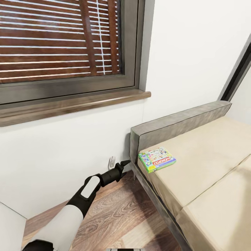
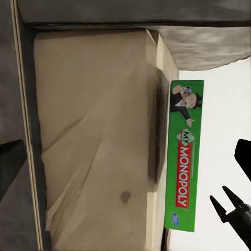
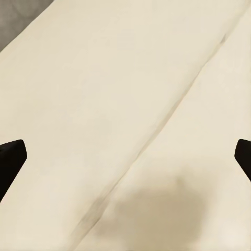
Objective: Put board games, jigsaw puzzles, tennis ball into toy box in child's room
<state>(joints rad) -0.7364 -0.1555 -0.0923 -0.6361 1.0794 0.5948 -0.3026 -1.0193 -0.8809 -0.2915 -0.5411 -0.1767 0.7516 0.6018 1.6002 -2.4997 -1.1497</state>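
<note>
Here the flat green Monopoly board game box [image 1: 157, 159] lies face up on the beige mattress of the bed [image 1: 209, 157], at the corner nearest the grey padded headboard [image 1: 174, 127], its lid art too small to read in the head view apart from the red logo. In the left wrist view the box's green side panel [image 2: 183, 157] shows edge-on with the mascot and the words "My Monopoly", resting along the mattress edge. The black left gripper [image 1: 124, 163] hangs just beside the bed's corner, short of the box and not touching it; its jaws stand wide apart, the fingertips [image 2: 10, 162] cut off at the picture's edges. In the right wrist view the right gripper [image 3: 125, 157] hovers over bare mattress fabric crossed by a seam, jaws spread wide and only the fingertips [image 3: 11, 157] showing. Behind the left arm a small white wall socket [image 1: 112, 162] is partly hidden. Above are a brown wooden window sill [image 1: 69, 106] and slatted blinds [image 1: 59, 38]; wood-grain floor [image 1: 118, 216] lies below.
</note>
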